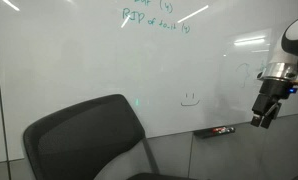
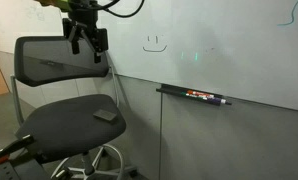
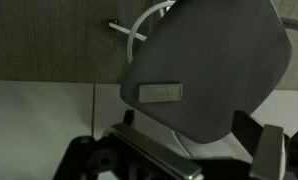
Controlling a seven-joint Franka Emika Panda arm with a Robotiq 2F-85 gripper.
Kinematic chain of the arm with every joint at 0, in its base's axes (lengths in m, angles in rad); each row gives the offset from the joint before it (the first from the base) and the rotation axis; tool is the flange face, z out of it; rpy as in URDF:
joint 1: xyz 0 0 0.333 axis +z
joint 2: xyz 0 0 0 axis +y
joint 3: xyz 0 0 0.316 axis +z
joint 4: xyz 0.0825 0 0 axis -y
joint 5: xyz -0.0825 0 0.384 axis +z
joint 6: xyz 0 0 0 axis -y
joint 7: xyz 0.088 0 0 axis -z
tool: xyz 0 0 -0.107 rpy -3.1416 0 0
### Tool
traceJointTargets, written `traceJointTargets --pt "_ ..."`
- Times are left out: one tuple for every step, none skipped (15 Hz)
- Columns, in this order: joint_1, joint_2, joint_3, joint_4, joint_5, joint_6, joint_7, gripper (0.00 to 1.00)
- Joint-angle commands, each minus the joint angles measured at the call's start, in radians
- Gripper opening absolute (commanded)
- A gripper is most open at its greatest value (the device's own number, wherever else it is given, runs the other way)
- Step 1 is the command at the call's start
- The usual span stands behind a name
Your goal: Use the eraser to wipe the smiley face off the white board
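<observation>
glare streaks run across the white board (image 1: pixel 79 60), a smooth, glossy panel that fills the wall, with teal handwriting near its top. low on the board sits the smiley face (image 1: pixel 190 97), a small thin-lined dark drawing: two short upright strokes over a curved mouth. it stands upright, and its wider axis, the mouth, runs level with the board's lower edge. in both exterior views it is unwiped and nothing touches it (image 2: pixel 154 43).

the claw (image 2: pixel 86 42) hangs in front of the board above the chair back, to one side of the face and apart from it. its dark fingers are spread and grip nothing.

below it stands an office chair (image 2: pixel 59 65) with a dark mesh back, rounded at the corners, and a padded grey seat (image 2: pixel 59 130) on a pale star base. the eraser (image 2: pixel 107 115) lies flat on the seat, a small grey oblong block. in the wrist view its long axis runs left to right across the picture (image 3: pixel 161 92), with the spread claw fingers (image 3: pixel 84 158) dark and blurred along the bottom edge.

a narrow dark tray (image 2: pixel 167 90) runs along the board's lower edge, beside the chair. it holds what look like markers (image 2: pixel 204 97) lying end to end along its length, though they are too small to count.
</observation>
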Motion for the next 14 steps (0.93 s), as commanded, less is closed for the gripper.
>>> traceJointTargets --pt "-0.018 0.001 0.018 0.004 0.009 -0.004 -0.007 1.00" --pt "-0.018 0.000 0.018 0.005 0.009 -0.004 -0.007 1.00" --pt "-0.018 -0.001 0.018 0.006 0.009 -0.004 -0.007 1.00" --pt "-0.018 -0.001 0.018 0.007 0.009 -0.004 -0.007 1.00" --pt "-0.018 -0.001 0.018 0.007 0.009 -0.004 -0.007 1.00" --pt "-0.018 -0.001 0.018 0.007 0.009 -0.004 -0.007 1.00" --pt "-0.015 0.033 0.014 0.006 0.031 0.048 0.000 1.00" --pt "0.028 0.087 -0.028 0.003 0.133 0.110 -0.076 1.00" --pt "0.051 0.129 -0.053 0.006 0.219 0.138 -0.122 1.00" --pt "0.114 0.177 -0.119 0.012 0.311 0.177 -0.180 1.00" --pt "0.180 0.217 -0.188 0.024 0.393 0.201 -0.237 1.00" --pt "0.261 0.260 -0.274 0.047 0.479 0.202 -0.292 1.00" --pt "0.328 0.293 -0.349 0.069 0.564 0.190 -0.337 1.00" --pt "0.375 0.329 -0.409 0.094 0.651 0.153 -0.382 1.00"
